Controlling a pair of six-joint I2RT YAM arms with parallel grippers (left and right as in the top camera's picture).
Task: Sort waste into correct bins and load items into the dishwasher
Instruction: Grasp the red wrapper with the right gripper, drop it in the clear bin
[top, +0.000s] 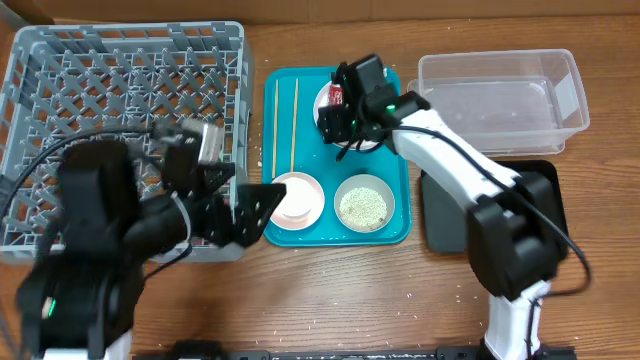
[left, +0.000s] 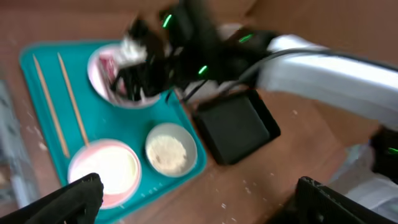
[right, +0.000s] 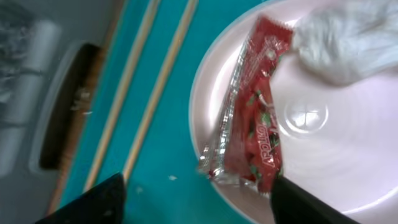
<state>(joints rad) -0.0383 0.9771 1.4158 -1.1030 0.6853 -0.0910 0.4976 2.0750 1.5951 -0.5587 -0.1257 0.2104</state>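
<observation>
My right gripper (top: 340, 112) is open and low over the pale-pink plate (right: 323, 143) at the back of the teal tray (top: 400, 225). The red snack wrapper (right: 252, 112) lies on the plate's edge, its lower end between my fingers (right: 199, 200), beside the right one. The white napkin (right: 348, 43) lies beyond it. Two chopsticks (top: 285, 125) lie on the tray's left side. My left gripper (top: 250, 210) is open and empty (left: 199, 202), beside the pink bowl (top: 297, 200). The grey-green bowl (top: 364, 203) holds rice. I cannot make out the white cup.
The grey dish rack (top: 120, 120) fills the left side. The clear tub (top: 500, 100) stands at the back right, with the black tray (top: 445, 215) in front of it beside my right arm's base. Rice grains (top: 300, 325) are scattered on the table in front.
</observation>
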